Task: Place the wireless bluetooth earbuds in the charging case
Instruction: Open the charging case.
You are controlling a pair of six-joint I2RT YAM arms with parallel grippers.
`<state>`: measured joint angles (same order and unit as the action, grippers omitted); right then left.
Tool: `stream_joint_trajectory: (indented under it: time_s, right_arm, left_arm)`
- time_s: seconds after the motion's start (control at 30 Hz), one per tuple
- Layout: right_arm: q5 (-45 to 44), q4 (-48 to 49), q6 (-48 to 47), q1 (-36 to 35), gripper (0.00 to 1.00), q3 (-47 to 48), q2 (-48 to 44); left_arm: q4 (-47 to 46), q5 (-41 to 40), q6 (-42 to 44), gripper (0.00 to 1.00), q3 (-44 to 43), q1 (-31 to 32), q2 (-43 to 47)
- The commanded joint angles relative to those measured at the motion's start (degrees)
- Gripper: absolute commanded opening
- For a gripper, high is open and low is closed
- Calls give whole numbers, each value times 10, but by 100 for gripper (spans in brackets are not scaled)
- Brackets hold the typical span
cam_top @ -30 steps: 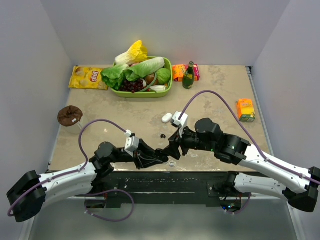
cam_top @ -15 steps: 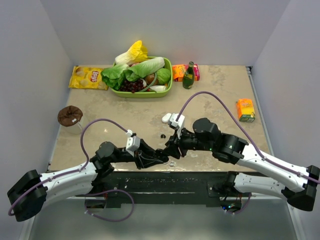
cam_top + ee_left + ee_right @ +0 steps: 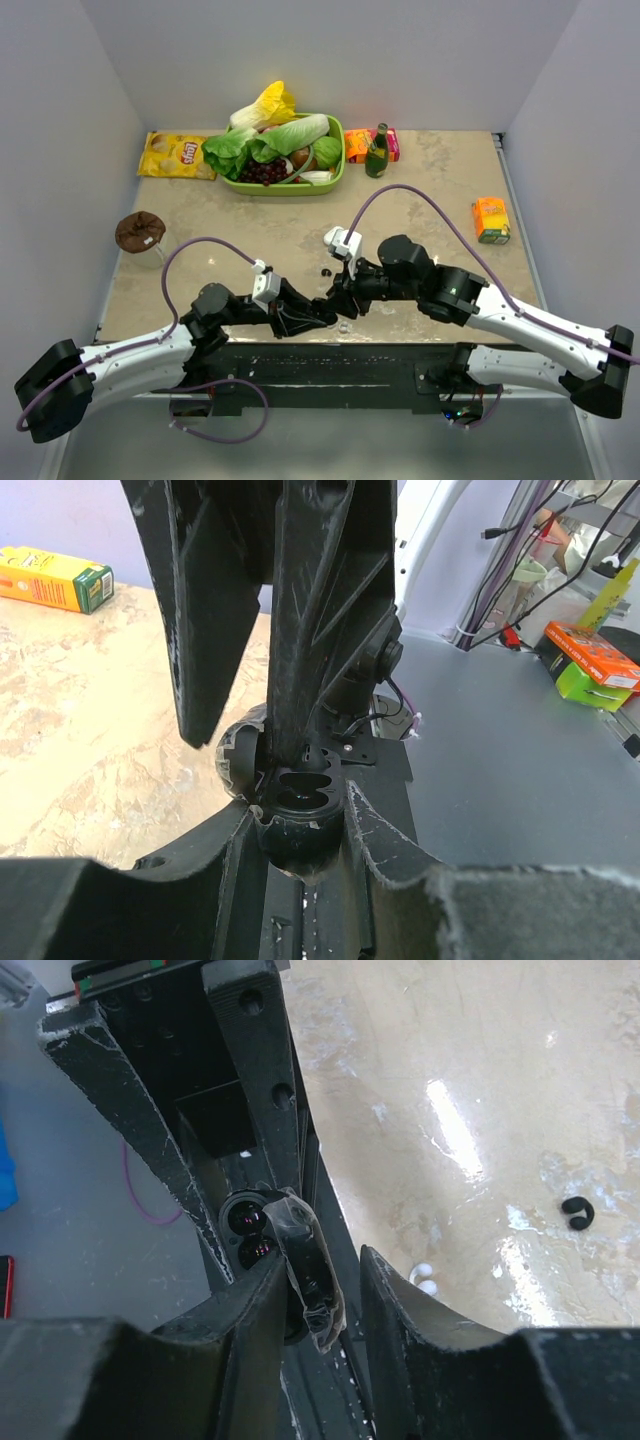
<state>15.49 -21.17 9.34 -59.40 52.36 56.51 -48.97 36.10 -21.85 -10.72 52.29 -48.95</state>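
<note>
The black charging case point(image 3: 300, 830) sits between my left gripper's point(image 3: 300, 815) fingers, which are shut on it. Its lid point(image 3: 232, 765) stands open to the left. My right gripper point(image 3: 318, 1260) reaches down over the case, jaws straddling the film-covered lid point(image 3: 305, 1235). The left finger touches the lid and a narrow gap shows at the right finger. Two glossy dark wells point(image 3: 250, 1232) show in the case. I cannot tell whether they hold buds. Two whitish earbuds point(image 3: 425, 1280) and one black earbud point(image 3: 577, 1212) lie on the table. From above, both grippers meet near the front edge point(image 3: 330, 308).
A green basket point(image 3: 337, 175) of vegetables stands at the back, with a chips bag point(image 3: 177, 155) to its left and a bottle point(image 3: 377, 150) and an orange packet point(image 3: 358, 145) to its right. An orange carton point(image 3: 490, 220) sits right, a brown round thing point(image 3: 139, 231) left.
My right gripper has moved left and down onto the case, and its jaws have narrowed around the lid. The left gripper has kept its hold on the case.
</note>
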Motion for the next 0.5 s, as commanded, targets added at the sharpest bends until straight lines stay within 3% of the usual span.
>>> stream_joint_trajectory:
  time_s: [0.0, 0.3, 0.33, 0.47]
  right_arm:
    - [17, 16, -13, 3, 35, -2, 11]
    - [17, 9, -18, 3, 11, 5, 4]
    - [19, 6, -20, 3, 4, 6, 4]
    - [26, -6, -31, 3, 0, 18, 4]
  left_arm:
    - [-48, 8, 13, 0, -19, 6, 3]
    - [-48, 7, 13, 0, -18, 6, -4]
    - [-48, 7, 13, 0, -19, 6, -9]
    - [-44, 6, 15, 19, -19, 6, -16]
